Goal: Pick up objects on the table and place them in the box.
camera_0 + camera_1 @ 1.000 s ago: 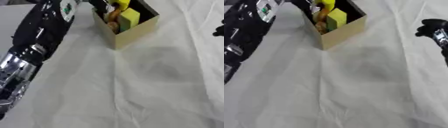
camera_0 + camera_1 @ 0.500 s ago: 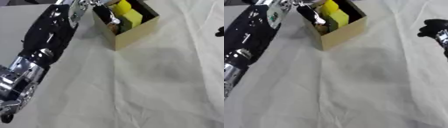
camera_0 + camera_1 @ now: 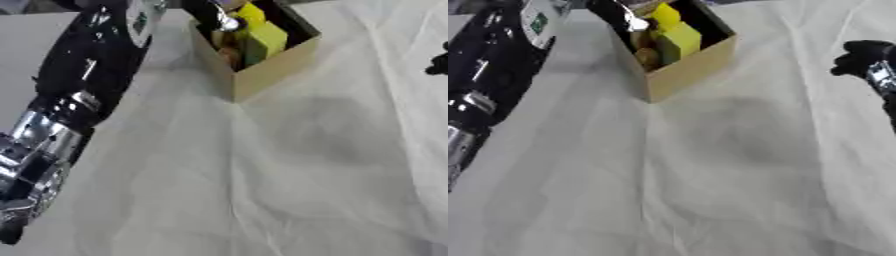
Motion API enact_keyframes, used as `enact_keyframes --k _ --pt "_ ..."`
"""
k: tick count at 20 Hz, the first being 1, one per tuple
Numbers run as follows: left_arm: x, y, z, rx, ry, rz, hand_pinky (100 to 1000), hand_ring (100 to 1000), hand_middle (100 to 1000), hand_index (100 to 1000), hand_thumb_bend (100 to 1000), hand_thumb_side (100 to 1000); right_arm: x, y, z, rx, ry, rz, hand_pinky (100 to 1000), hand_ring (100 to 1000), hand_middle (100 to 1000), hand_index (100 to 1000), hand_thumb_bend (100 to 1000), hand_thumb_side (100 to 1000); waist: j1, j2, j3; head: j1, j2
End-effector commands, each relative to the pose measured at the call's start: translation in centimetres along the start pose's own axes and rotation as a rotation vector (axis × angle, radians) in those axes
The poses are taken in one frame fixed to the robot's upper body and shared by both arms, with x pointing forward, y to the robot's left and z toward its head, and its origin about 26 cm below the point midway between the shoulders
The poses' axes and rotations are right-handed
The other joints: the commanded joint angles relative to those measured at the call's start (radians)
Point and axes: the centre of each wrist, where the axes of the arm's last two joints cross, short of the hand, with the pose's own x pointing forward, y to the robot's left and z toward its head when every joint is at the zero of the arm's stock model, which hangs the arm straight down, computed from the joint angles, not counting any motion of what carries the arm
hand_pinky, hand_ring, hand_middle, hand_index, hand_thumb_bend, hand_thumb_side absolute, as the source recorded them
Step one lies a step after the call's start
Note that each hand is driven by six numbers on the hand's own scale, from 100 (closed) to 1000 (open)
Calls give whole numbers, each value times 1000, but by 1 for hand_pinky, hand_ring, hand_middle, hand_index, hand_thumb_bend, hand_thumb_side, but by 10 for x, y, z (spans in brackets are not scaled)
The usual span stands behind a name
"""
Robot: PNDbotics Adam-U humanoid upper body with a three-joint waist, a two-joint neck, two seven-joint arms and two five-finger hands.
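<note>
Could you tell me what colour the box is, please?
The box is tan cardboard, clearest in the right eye view.

Even, soft light fell across the white cloth, which looked bright but not glaring. A faint grey shadow lay at centre right. Both views were blurred, most on the arm at left.

Left hand mostly cut off by the top edge above the box, fingers not to be made out. Right hand at the right edge, whole in the right eye view, black fingers pointing left. Inside the box, a yellow block partly hidden by the wall; below it a small orange-brown thing, shape not to be told. Left arm blurred, cut at the lower left edge.
</note>
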Motion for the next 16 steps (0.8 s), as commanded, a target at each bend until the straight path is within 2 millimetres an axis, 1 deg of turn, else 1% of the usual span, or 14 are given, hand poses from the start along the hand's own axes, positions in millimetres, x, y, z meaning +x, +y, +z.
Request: enact_keyframes --k 1,2,3,5,6,7,8,9,10,12,14,16 --pt "1 39 15 150 -8 -8 783 713 687 821 202 354 7 -7 0 -5 -19 26 901 713 657 791 100 732 -6 -35 8 -14 16" --pt "4 47 23 206 -24 25 780 699 670 803 152 378 7 -7 0 -8 -22 27 901 714 658 791 100 727 -6 -38 13 -18 20" --pt "7 54 32 269 -39 73 778 690 661 793 132 393 8 -8 0 -11 -27 29 901 714 658 791 100 724 -6 -40 17 -22 23" --pt "9 67 59 401 -57 191 778 681 655 788 151 441 11 -9 -1 -22 -42 32 901 715 659 792 100 713 -7 -46 27 -29 28" --pt "10 70 74 460 -59 247 780 687 665 803 174 482 13 -9 -1 -28 -52 34 901 715 660 792 100 706 -8 -48 31 -32 31" --pt "10 72 91 517 -58 300 782 691 671 808 184 495 15 -10 -2 -36 -64 35 901 716 660 792 100 702 -10 -50 36 -36 32" --pt "11 72 106 563 -54 347 784 692 673 813 198 536 16 -10 -3 -43 -74 35 901 717 661 793 100 696 -12 -51 40 -39 32" --pt "11 69 123 604 -46 396 784 690 675 813 100 614 19 -10 -4 -50 -87 36 901 718 662 793 100 712 -14 -52 44 -43 31" --pt "12 65 139 642 -35 449 784 686 668 812 203 599 21 -11 -5 -57 -100 36 901 718 663 793 100 686 -17 -53 47 -45 30" --pt "14 52 167 707 -1 555 784 683 665 809 182 647 25 -10 -9 -71 -126 32 901 720 665 794 100 678 -23 -52 51 -50 27" --pt "15 40 193 772 41 642 787 684 665 805 174 662 31 -9 -13 -81 -158 25 901 722 669 796 100 670 -32 -50 53 -56 25" --pt "16 26 213 833 83 712 794 689 671 807 180 679 37 -8 -18 -87 -188 17 902 727 675 800 100 661 -41 -47 55 -59 25"
